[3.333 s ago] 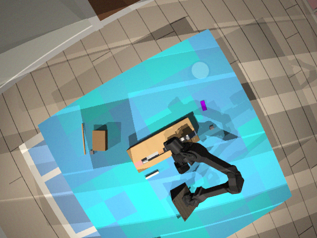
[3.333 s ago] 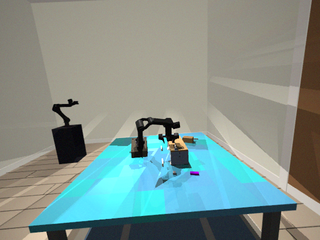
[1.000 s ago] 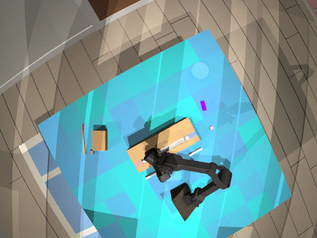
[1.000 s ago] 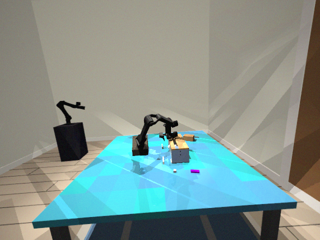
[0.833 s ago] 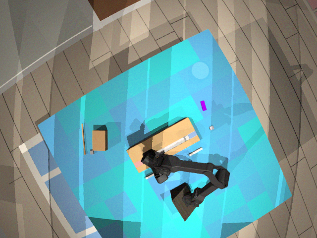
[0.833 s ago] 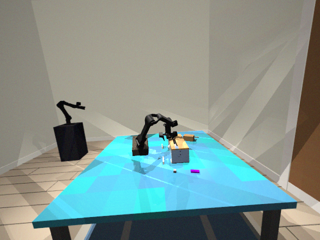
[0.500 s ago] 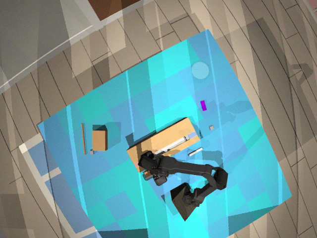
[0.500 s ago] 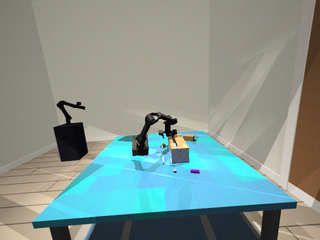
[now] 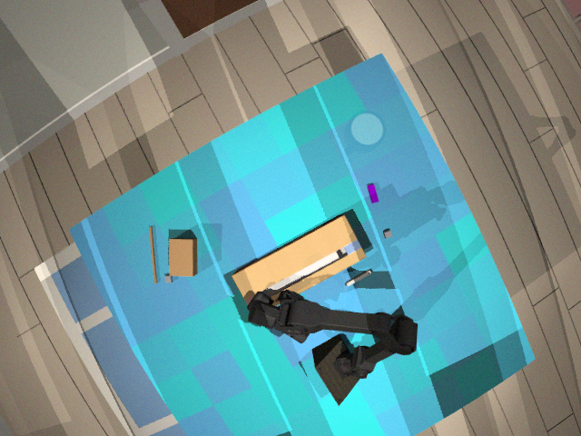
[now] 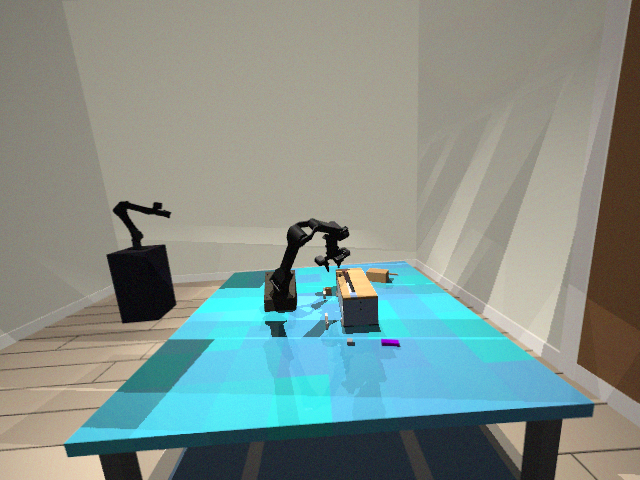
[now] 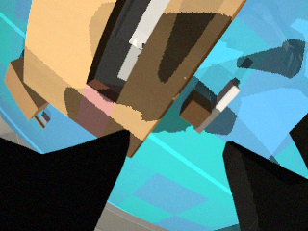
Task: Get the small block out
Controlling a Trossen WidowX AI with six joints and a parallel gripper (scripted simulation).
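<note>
Brown block [image 11: 96, 99] beyond parted jaws

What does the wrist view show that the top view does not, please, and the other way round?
Only the wrist view shows a pink patch at the near end of the box's slot and the open gripper's empty gap. Only the top view shows the purple block and the pale disc. Both show the long tan box and the white stick.

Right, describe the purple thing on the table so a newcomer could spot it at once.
Start at the long tan box in the middle of the blue table. Past its end farthest from the gripper lies a small flat purple bar, with a tiny grey cube nearby. It is the only purple thing there.
</note>
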